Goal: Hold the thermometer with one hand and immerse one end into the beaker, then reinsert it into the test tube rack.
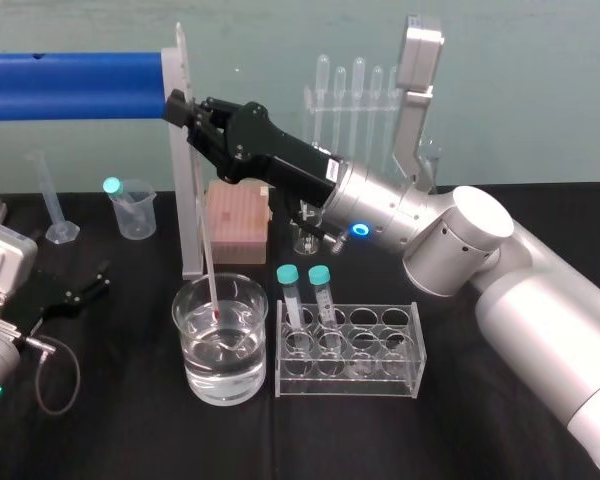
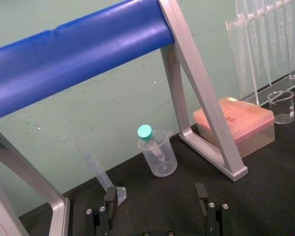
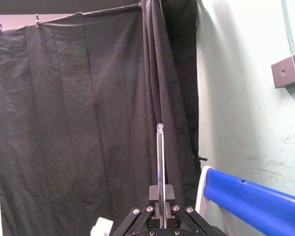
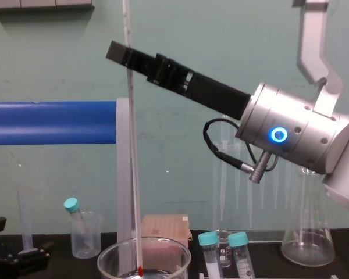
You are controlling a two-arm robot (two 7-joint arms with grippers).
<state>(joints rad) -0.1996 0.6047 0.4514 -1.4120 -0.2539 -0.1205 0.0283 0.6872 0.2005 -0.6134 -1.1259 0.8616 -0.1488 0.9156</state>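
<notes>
while the right arm reaches in from 3 o'clock, its claw [image 1: 180, 108] sits high over the table, pinched shut on the upper part of the thermometer [image 1: 211, 275]. the rod hangs nearly upright, its red tip down inside the beaker [image 1: 192, 360], at or just under the water; i cannot tell which. the left claw [image 1: 80, 285] lies parked at 9 o'clock of the beaker, spread open and holding nothing.

the biggest risk, as i judge it, is the arm swinging toward the rack [image 1: 400, 365], at 3 o'clock of the beaker, before the rod has cleared the rim. the glass wall would catch the low end, and the thin rod could snap or drag the beaker over. the grey frame post [image 1: 190, 220] stands close at 11 o'clock of the beaker, so a lean that way could knock the rod too. next, the capped tubes [image 1: 293, 300] fill the rack's holes nearest the beaker, and a low pass would clip them. smallest worry: the grip is far from the tip, so a slight wrist tilt could make it miss an open hole.
</notes>
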